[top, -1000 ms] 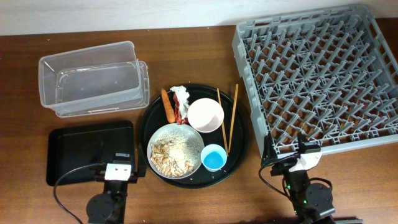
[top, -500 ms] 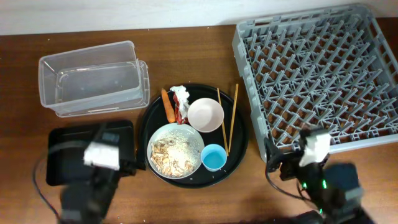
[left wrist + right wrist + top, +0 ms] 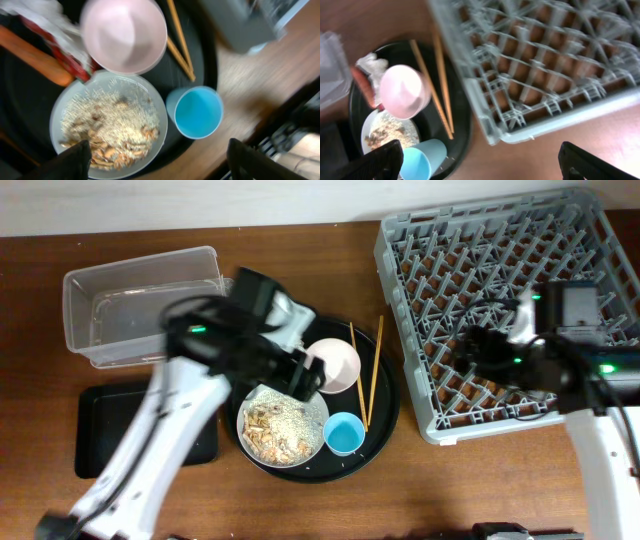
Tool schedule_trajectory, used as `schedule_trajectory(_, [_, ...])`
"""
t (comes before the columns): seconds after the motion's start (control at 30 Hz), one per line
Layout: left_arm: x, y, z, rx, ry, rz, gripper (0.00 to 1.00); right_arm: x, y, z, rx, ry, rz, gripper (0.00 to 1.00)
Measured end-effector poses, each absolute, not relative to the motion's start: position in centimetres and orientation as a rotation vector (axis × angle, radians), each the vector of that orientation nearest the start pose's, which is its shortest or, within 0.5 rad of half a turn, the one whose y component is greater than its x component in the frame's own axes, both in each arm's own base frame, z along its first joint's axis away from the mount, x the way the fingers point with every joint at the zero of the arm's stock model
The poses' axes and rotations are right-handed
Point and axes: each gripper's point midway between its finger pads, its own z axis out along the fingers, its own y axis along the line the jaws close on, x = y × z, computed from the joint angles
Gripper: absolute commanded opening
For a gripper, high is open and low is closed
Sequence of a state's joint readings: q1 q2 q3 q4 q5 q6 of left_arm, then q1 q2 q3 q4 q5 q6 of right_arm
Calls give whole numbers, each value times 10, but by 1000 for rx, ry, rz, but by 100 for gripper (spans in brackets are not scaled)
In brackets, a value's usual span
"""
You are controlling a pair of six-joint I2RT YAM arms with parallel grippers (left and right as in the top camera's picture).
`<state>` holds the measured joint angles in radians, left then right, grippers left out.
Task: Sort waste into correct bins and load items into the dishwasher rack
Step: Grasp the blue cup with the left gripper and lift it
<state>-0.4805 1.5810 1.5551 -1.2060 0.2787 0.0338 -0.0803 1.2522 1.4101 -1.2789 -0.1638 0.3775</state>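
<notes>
Overhead view is catching what neither wrist view is framing well: the clear tub [image 3: 140, 265] and the black rectangular tray [image 3: 105, 430], both sitting at the left of the tabletop [image 3: 320, 240]. The left arm is crossing above that tray. The arm is also covering the upper left of the round black tray [image 3: 385, 420].

Left wrist view is giving the close look under that arm:
- tissue [image 3: 35, 7], red wrapper [image 3: 60, 50] and carrot [image 3: 35, 55] are bunching together beside the white bowl [image 3: 124, 35]
- the plate [image 3: 102, 79] is carrying the rice scraps [image 3: 110, 125]
- the blue cup [image 3: 195, 111] is standing just beside the plate
- the chopsticks [image 3: 180, 42] are lying near the bowl and cup

Left tool [image 3: 157, 150] is hovering above plate and cup, fingers [image 3: 75, 160] spread wide, gripping nothing.

Right wrist view is looking down on a corner of the dishwasher rack [image 3: 545, 65], which sits next to the round tray. Right tool [image 3: 480, 150] is hanging over that corner, gaping wide, holding nothing. Overhead is blurring both arms.
</notes>
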Motion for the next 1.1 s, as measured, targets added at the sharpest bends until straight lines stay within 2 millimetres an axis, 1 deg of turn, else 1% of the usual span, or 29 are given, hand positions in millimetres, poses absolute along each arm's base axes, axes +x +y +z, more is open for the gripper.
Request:
schedule_trajectory(0.03, [282,-213,187,864,2764,-432,70,272,-7,241,645,2646,297,98])
schedule_trajectory(0.1, [272,-228,159,979,2822,-367,59,262,-24,236,759,2656,278,98])
schedule_trajectory(0.17, [260,-236,130,1083,2904,-307,58,254,-32,234,818,2664,268,98])
schedule_trajectory(0.2, [254,-239,118,1126,2935,-285,58,253,-33,234,827,2667,265,98])
schedule_trajectory(0.23, [249,-243,111,1165,2947,-268,58,252,-34,233,827,2668,266,98])
schedule_trajectory(0.33, [239,-254,106,1253,2919,-250,58,252,-33,233,823,2671,265,98])
schedule_trajectory(0.37, [235,-259,104,1286,2901,-251,57,252,-33,233,823,2672,265,98])
schedule_trajectory(0.4, [233,-261,100,1302,2891,-253,54,252,-33,233,824,2674,265,98])
schedule_trajectory(0.43, [232,-263,95,1315,2882,-253,45,251,-33,232,826,2676,265,98])
schedule_trajectory(0.47, [230,-262,88,1324,2879,-240,42,251,-33,231,826,2679,265,98])
schedule_trajectory(0.5, [232,-261,81,1324,2871,-220,34,250,-33,231,825,2681,265,98])
schedule_trajectory(0.53, [234,-257,75,1324,2865,-185,25,250,-33,231,826,2680,265,98])
schedule_trajectory(0.6, [240,-255,71,1317,2845,-147,1,250,-33,231,826,2683,267,98])
schedule_trajectory(0.67, [241,-251,72,1314,2851,-112,0,250,-32,231,824,2685,268,99])
schedule_trajectory(0.7, [239,-249,77,1306,2871,-99,0,249,-32,230,824,2686,268,100])
schedule_trajectory(0.77, [244,-252,99,1271,2881,-100,0,249,-32,230,825,2689,268,96])
schedule_trajectory(0.8, [250,-255,116,1241,2880,-114,0,249,-32,230,826,2690,269,95])
schedule_trajectory(0.83, [274,-266,154,1135,2818,-210,0,250,-30,230,800,2694,283,94])
schedule_trajectory(0.87, [285,-269,177,1068,2792,-316,0,251,-21,232,730,2704,349,93])
schedule_trajectory(0.9, [293,-275,192,1015,2770,-454,0,254,-12,235,651,2706,415,91])
schedule_trajectory(0.93, [300,-279,202,983,2739,-537,0,258,7,242,488,2693,562,90])
schedule_trajectory(0.97, [334,-286,247,858,2574,-895,0,261,25,251,346,2658,697,90])
schedule_trajectory(1.0, [341,-280,266,801,2518,-1092,0,262,42,262,213,2605,825,89])
schedule_trajectory(1.03, [337,-273,277,754,2504,-1264,0,263,57,275,102,2535,951,89])
schedule_trajectory(1.1, [326,-275,290,741,2476,-1439,0,263,75,294,-44,2421,1099,89])
